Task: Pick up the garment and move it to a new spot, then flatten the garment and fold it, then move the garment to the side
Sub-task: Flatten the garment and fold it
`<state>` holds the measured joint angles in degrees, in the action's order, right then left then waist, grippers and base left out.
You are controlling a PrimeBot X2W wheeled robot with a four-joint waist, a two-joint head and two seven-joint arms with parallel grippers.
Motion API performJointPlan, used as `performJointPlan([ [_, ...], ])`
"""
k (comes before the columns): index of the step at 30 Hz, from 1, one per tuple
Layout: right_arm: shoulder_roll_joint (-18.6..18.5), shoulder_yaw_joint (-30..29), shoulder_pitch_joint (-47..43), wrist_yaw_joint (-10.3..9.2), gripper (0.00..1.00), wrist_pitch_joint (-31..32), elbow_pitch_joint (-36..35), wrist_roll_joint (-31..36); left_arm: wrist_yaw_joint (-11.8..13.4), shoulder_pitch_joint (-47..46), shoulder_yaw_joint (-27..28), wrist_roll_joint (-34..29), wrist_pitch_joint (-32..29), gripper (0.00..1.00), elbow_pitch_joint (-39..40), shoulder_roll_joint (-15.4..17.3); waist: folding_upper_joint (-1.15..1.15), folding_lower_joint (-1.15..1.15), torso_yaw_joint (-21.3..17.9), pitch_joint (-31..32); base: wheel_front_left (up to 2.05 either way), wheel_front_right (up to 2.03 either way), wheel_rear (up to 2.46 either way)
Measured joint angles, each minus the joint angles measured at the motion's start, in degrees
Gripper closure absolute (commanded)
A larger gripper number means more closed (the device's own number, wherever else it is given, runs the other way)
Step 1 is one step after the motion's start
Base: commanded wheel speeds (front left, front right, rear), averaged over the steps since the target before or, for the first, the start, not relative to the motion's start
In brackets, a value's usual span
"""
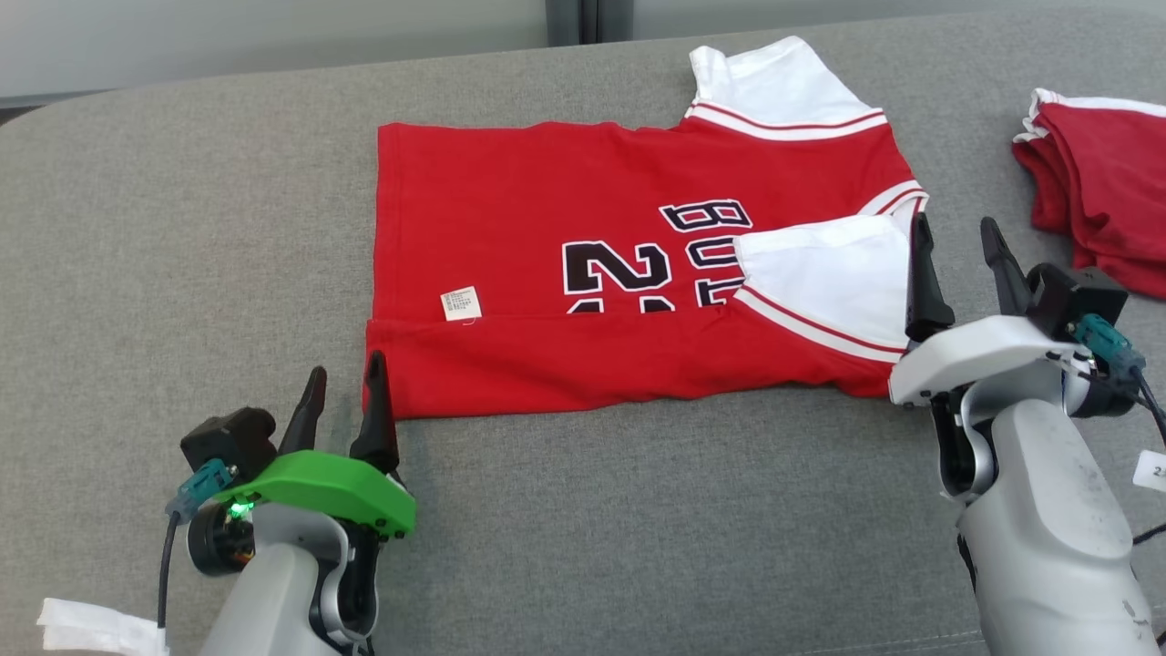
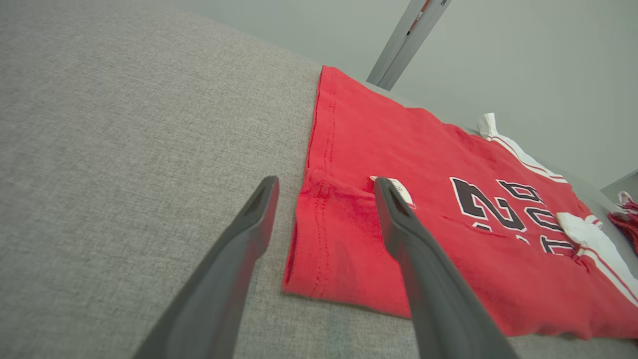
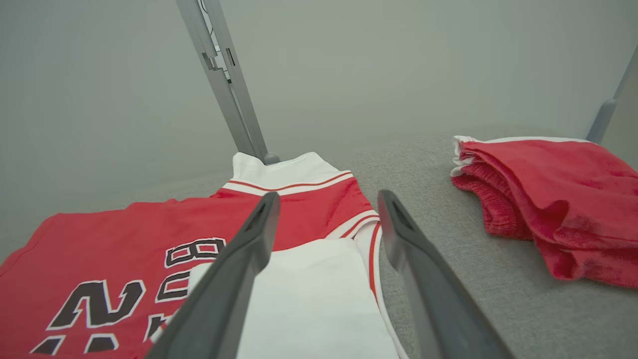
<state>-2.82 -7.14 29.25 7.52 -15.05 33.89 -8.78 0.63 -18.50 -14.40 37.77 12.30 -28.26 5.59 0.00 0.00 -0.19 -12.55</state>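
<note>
1. We see the red jersey (image 1: 583, 228) lying spread on the grey upholstered surface (image 1: 182, 228). It sits roughly midway between the left and right edges and closer to the far edge than the near one. Its hem points toward the left edge and its collar end toward the right.
2. Its near long side is folded up over the front and hides the lower part of the black number and lettering. The white near sleeve (image 1: 820, 273) lies folded on top of the red front, and the white far sleeve (image 1: 774, 87) sticks out toward the far edge.
3. A small white care label (image 1: 461, 303) shows just above the fold line, near the hem end.
4. The left gripper (image 1: 346, 364), under its green cover, is at the jersey's near hem corner. Its jaws stand wide with nothing between them. In the left wrist view, one finger is over bare grey fabric and the other over the folded red cloth. We cannot tell whether the tips touch.
5. The right gripper (image 1: 955, 221) is at the collar end, just beside the near sleeve. Its jaws are spread wide and hold nothing.
6. A second red garment (image 1: 1093, 182) with white trim lies bunched at the right edge, apart from the jersey.
7. A white scrap (image 1: 86, 629) lies at the near left corner.
</note>
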Motion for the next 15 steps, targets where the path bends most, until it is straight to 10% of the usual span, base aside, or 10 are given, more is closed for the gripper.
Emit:
performJointPlan([
  [15, 0.0, -1.1, -14.9, 0.00, 0.00, 6.6, -16.0, -0.5, 4.7, 6.2, 0.2, 6.0, -18.4, 0.00, 5.9, 2.5, 0.00, 0.00, -2.1, 2.8, 0.00, 0.00, 0.00],
])
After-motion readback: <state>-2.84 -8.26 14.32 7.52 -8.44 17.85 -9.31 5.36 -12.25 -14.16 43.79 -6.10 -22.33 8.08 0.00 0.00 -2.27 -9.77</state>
